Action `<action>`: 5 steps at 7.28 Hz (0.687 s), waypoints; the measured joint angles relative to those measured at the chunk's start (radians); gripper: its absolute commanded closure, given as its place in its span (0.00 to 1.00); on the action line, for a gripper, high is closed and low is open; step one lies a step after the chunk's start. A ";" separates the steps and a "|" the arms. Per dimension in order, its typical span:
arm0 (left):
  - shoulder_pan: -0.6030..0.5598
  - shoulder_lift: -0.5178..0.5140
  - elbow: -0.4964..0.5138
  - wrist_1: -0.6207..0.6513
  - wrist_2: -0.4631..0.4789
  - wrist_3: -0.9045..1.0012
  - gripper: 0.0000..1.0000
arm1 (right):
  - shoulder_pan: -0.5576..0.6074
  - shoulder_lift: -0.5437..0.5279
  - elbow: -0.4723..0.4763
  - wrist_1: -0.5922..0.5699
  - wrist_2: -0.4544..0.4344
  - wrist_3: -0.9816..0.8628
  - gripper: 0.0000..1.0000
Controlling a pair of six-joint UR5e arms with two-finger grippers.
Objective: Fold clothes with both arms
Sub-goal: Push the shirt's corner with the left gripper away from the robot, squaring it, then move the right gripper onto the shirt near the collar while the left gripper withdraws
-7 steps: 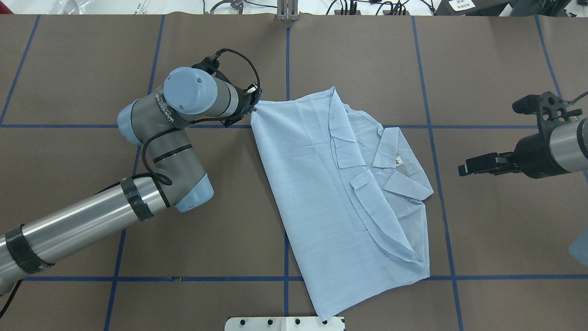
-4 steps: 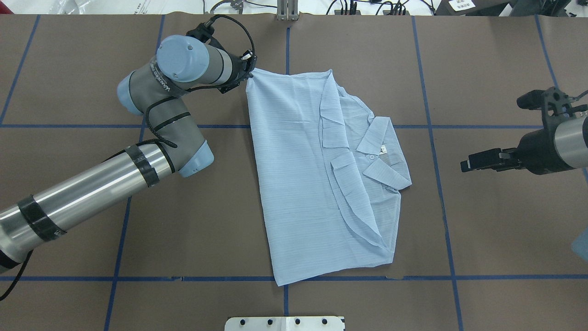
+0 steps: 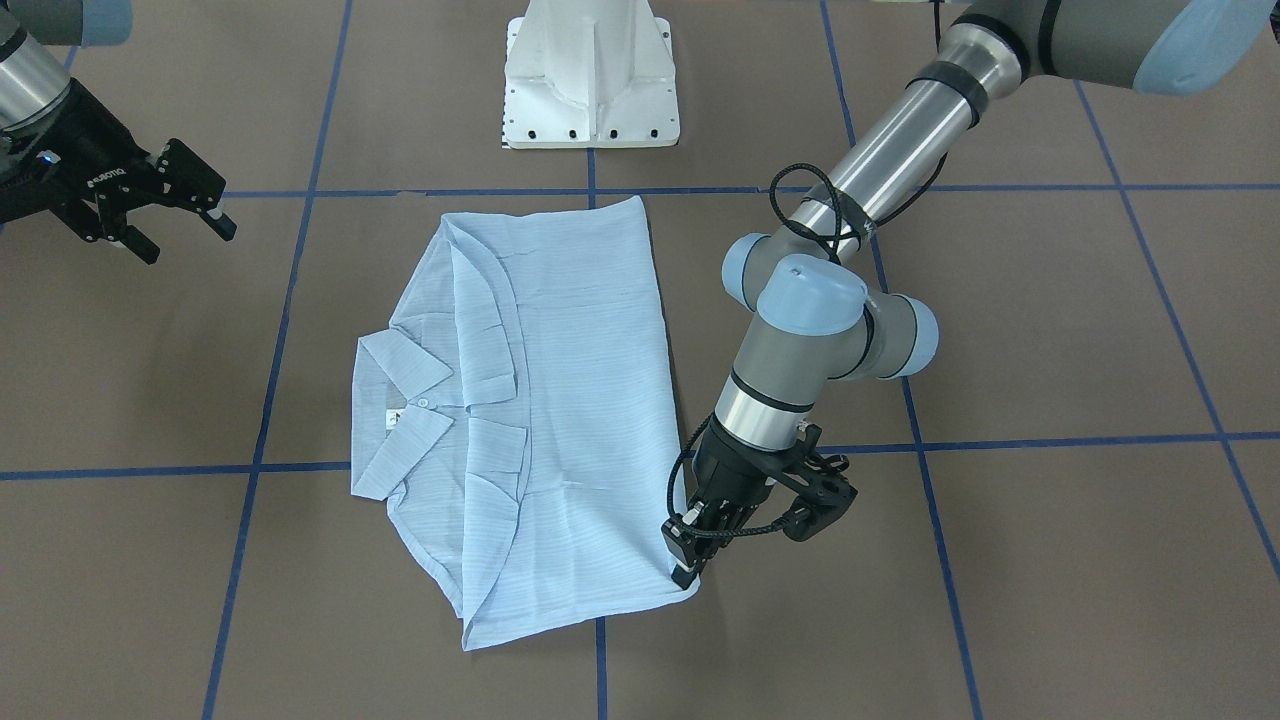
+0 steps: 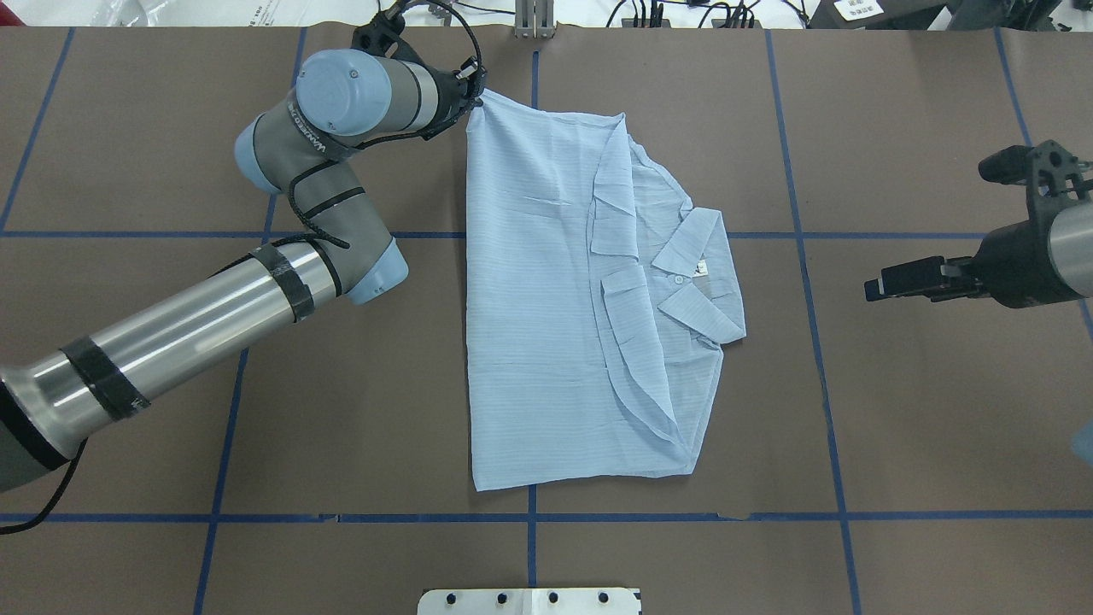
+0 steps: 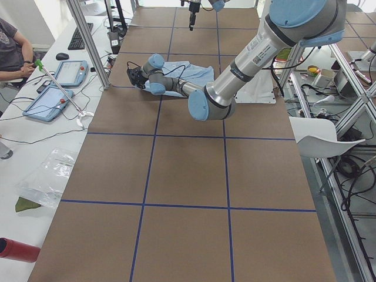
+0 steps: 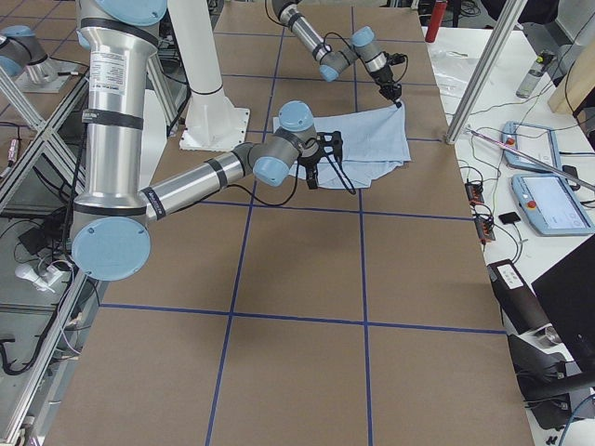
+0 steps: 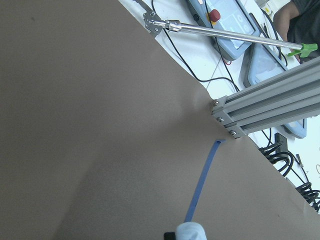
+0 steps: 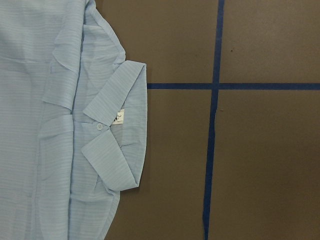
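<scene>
Pinching one corner of the thin, see-through light blue striped shirt, the left gripper has its jaws pressed together on the cloth. It holds that corner a little above the brown table with blue tape lines, on the side far from the robot's base. The rest of the shirt lies flat in the middle of the table, folded into a long shape. Its pointed collar is on the side toward the right arm.

The right gripper hangs well apart from the shirt and holds nothing. Its jaws look spread, though they show small in the views.

The shirt is very light and floppy. It will likely sag, wrinkle and slide on the table. Good places to hold it are the corners or a hem edge, one for each gripper, so the cloth is pulled flat.
</scene>
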 measured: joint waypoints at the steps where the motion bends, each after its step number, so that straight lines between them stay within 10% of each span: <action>1: 0.000 -0.002 0.017 -0.022 0.010 0.000 0.73 | 0.000 0.001 0.000 0.000 -0.001 0.000 0.00; 3: 0.000 -0.002 0.028 -0.039 0.015 0.015 0.00 | 0.001 0.007 0.001 0.001 -0.003 0.001 0.00; 5: -0.001 -0.002 0.029 -0.038 0.016 0.045 0.00 | 0.000 0.011 0.001 0.000 -0.008 0.001 0.00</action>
